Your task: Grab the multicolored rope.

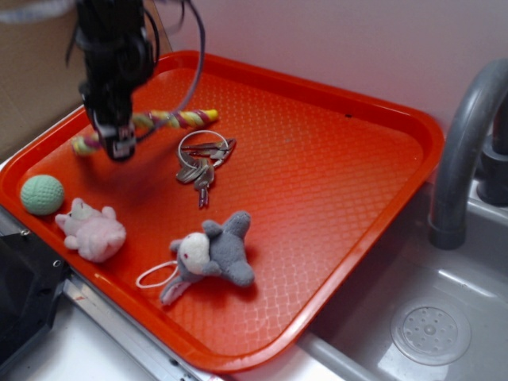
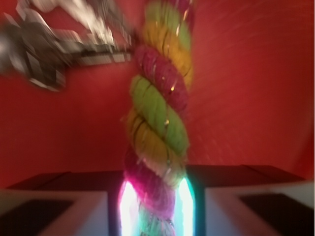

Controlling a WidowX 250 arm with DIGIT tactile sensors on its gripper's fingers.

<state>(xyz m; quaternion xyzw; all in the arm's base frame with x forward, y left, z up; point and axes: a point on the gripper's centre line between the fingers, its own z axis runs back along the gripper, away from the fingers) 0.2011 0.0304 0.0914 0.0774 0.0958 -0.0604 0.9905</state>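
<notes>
One arm upright over tray [image 1: 381, 119], gripper [image 1: 119, 147] pointing down, jaws closed on rope [image 2: 157, 123].

This looks like a play kitchen. A big orange tray [image 1: 357, 159] sits beside a gray sink [image 1: 444, 317] on the right, with a gray tap [image 1: 464, 143] bending over it.

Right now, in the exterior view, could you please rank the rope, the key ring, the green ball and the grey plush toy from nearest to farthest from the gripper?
1. Rope: directly under the gripper.
2. Key ring: to its right.
3. Green ball: lower left, near the tray's edge.
4. Grey plush toy: at the front.
</notes>
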